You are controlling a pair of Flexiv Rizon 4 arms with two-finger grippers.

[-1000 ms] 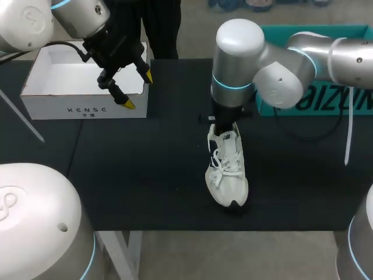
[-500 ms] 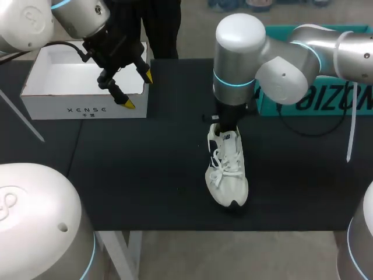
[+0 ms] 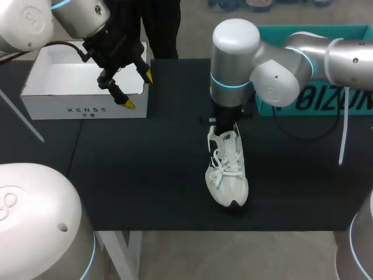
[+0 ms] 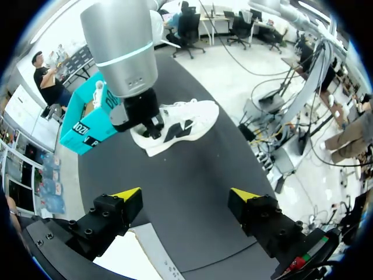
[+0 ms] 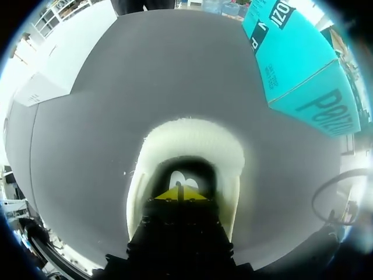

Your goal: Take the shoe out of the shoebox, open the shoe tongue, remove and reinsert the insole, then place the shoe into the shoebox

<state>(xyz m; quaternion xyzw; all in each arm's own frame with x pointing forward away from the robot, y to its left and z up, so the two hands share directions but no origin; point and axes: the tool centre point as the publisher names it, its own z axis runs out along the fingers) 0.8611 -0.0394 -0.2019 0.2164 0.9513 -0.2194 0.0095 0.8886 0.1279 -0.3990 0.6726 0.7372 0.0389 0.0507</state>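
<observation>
Shoe [image 3: 227, 169]: white, white laces, dark side logo, black at the toe. Left gripper [image 3: 139, 90]: black, 2 yellow tips. Shoebox [image 3: 52, 108] behind those tips: white, dark lettering. Table [image 3: 145, 175]: black. Right arm [image 3: 236, 58]: silver, cyan rings. Box [image 5: 291, 52]: teal, dark lettering.

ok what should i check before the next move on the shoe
1. shoe out of the white box, upright: ok
2. right tool inside the shoe's opening: ok
3. insole held by right tool: cannot tell, tips together, hidden inside
4. left tool open, clear of shoe: ok
5. white box open for the return: ok
</observation>
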